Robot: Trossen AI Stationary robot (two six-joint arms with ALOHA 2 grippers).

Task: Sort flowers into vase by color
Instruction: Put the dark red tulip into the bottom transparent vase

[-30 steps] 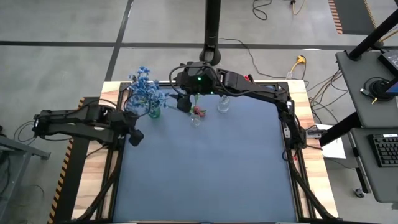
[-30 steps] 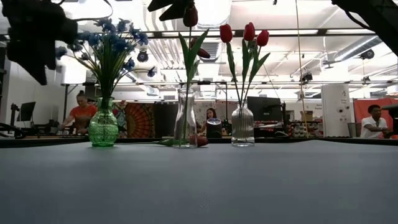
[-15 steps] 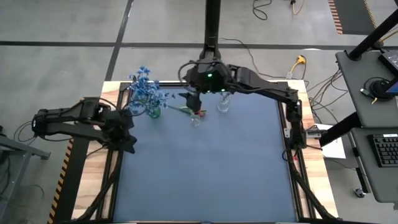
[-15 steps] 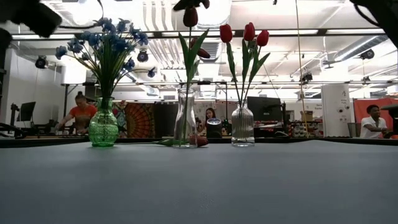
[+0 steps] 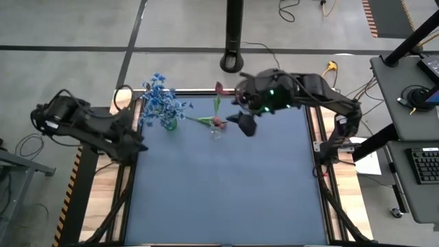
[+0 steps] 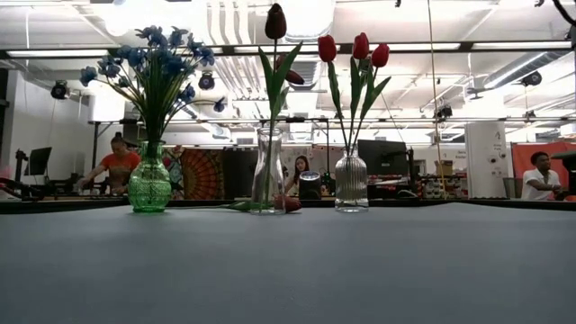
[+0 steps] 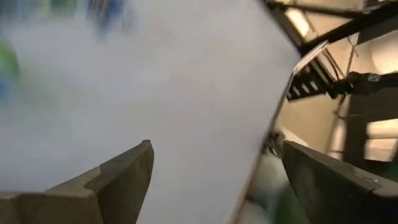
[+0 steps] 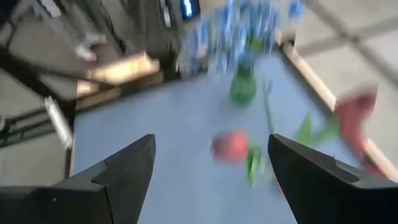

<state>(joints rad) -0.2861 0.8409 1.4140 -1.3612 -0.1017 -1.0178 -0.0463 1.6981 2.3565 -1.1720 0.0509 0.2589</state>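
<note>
Blue flowers [image 5: 160,100] stand in a green vase [image 6: 149,185] at the table's back left. A middle clear vase [image 6: 267,171] holds two red tulips [image 6: 275,20]. A clear vase [image 6: 351,182] to its right holds three red tulips [image 6: 360,47]. One more red tulip [image 5: 206,121] lies flat on the table by the middle vase. My right gripper [image 5: 247,125] is open and empty, just right of the middle vase. My left gripper [image 5: 135,143] is open and empty at the table's left edge, in front of the green vase.
The blue table mat [image 5: 226,192] stretches in front of the vases. The table's wooden border [image 5: 103,195] runs along the left side. People sit at desks [image 6: 117,162] in the room behind the table.
My right gripper has let go of a tulip standing in the middle vase and moved away to the right. My left arm has drawn back to the left. Both grippers have left the low view.
</note>
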